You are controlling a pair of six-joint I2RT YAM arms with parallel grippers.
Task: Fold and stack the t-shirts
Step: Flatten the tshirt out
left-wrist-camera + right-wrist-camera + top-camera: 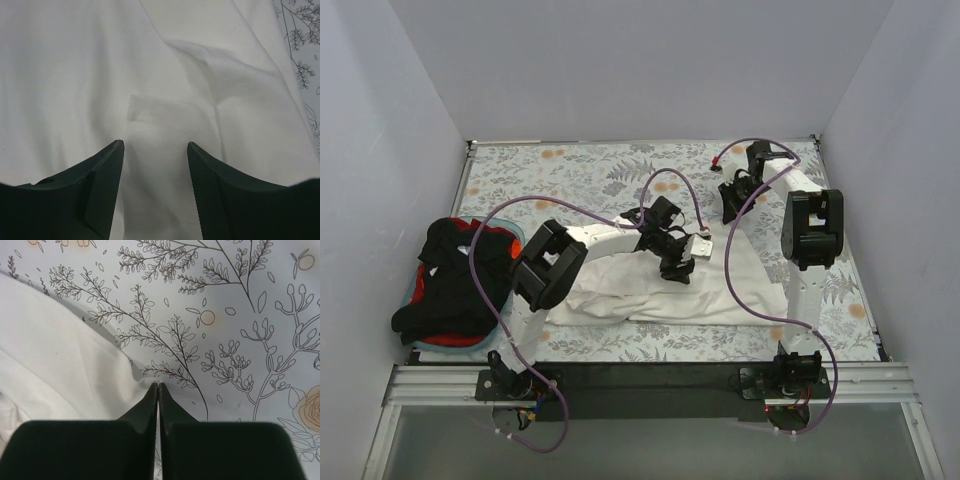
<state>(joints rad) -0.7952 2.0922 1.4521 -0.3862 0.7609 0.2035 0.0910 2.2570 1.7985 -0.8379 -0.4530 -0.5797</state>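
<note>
Now the fold of the white shirt [620, 295] is in hand: it lies on the bench [600, 170] beneath the released left jaws, just left of the clenched right jaws that hold the shirt's corner, so the left must likely drop and pinch the crease between them.

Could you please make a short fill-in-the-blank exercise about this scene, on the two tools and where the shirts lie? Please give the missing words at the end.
1. Above the off-white t-shirt, the left tool is ____ (open or shut).
2. Over the floral table cloth, the right tool is ____ (open or shut).
3. In the top view, the black t-shirt lies to the ____ of the off-white one.

Missing words: open; shut; left.
</note>
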